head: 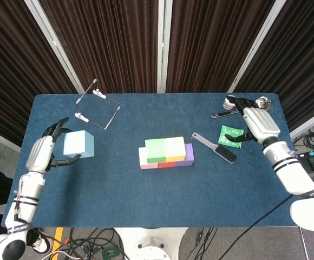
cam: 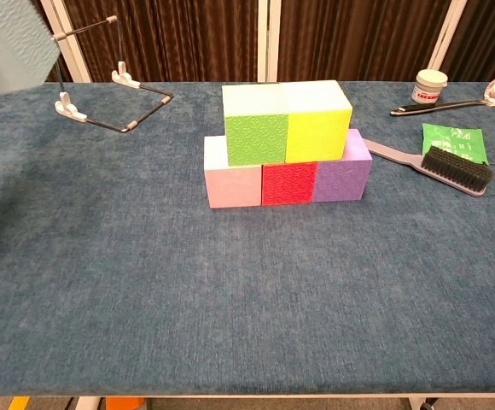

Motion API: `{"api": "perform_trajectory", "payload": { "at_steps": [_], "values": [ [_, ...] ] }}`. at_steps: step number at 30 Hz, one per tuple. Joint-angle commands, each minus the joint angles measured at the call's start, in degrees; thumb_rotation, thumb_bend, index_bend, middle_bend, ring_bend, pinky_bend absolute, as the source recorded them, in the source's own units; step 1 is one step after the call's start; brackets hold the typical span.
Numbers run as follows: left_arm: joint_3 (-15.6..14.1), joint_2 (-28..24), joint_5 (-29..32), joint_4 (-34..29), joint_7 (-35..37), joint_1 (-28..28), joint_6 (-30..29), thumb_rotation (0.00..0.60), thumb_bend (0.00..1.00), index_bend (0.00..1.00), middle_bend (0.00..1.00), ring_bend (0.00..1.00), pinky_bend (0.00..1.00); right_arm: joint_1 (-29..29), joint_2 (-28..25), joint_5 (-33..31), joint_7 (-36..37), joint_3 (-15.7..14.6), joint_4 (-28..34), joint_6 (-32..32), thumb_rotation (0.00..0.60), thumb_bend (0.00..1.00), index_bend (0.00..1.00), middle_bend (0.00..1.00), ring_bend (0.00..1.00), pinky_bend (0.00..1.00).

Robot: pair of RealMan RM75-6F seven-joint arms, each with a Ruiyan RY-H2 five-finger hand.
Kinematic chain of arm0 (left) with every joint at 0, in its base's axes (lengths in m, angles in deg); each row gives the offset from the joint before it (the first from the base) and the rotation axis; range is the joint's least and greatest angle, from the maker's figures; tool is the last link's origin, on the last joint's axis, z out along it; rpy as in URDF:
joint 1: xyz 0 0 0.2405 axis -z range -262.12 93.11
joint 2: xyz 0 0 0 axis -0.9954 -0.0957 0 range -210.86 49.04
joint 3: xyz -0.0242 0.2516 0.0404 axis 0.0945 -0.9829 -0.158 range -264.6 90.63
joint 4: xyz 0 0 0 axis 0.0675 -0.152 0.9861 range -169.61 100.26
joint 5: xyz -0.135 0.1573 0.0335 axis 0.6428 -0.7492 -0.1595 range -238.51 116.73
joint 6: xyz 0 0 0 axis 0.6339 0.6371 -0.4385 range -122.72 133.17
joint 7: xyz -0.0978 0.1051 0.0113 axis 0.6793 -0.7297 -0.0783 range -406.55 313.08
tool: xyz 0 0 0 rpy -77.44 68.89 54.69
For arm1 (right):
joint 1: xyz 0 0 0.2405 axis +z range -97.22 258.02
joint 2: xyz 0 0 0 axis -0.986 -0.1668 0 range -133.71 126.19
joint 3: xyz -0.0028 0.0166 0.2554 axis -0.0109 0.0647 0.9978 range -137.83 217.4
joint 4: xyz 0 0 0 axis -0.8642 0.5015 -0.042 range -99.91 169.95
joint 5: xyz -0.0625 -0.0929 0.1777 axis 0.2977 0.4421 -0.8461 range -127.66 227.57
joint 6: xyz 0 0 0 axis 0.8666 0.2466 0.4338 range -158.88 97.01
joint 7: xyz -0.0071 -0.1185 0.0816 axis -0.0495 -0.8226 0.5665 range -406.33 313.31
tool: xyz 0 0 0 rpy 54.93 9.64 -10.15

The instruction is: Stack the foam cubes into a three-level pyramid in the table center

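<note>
A two-level stack sits mid-table: pink (cam: 232, 175), red (cam: 288, 183) and purple (cam: 343, 176) cubes below, a green cube (head: 155, 149) and a yellow cube (head: 175, 147) on top. My left hand (head: 42, 153) holds a light blue cube (head: 78, 144) raised well above the table at the left; in the chest view the light blue cube (cam: 8, 43) shows blurred at the top left corner. My right hand (head: 254, 122) hovers at the far right above the green packet (head: 229, 133), fingers spread, holding nothing.
A black brush (head: 216, 149) lies right of the stack. A spoon (head: 253, 105) and a small white jar (head: 230, 101) sit at the back right corner. A wire stand (head: 96, 107) is at the back left.
</note>
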Motion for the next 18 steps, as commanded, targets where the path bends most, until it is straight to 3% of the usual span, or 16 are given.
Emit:
{"api": "perform_trajectory", "payload": {
  "at_steps": [1, 11, 18],
  "values": [
    [5.4, 5.0, 11.6, -4.3, -9.5, 8.2, 1.0, 0.600, 0.24, 0.08, 0.47, 0.09, 0.10, -0.7, -1.3, 0.2, 1.9, 1.1, -0.3, -0.4, 0.600, 0.13, 0.00, 0.10, 0.00, 0.00],
    [11.5, 13.5, 25.9, -8.8, -22.2, 21.4, -4.1, 0.600, 0.24, 0.08, 0.51, 0.13, 0.10, -5.1, -4.2, 2.6, 10.4, 2.7, -2.8, -2.0, 0.600, 0.13, 0.00, 0.10, 0.00, 0.00],
    [12.0, 21.7, 27.7, -5.7, -26.8, 27.7, -10.6, 0.600, 0.24, 0.08, 0.53, 0.14, 0.10, -7.0, -4.4, 6.0, 15.2, 3.4, -5.4, -3.6, 0.600, 0.13, 0.00, 0.10, 0.00, 0.00]
  ]
}}
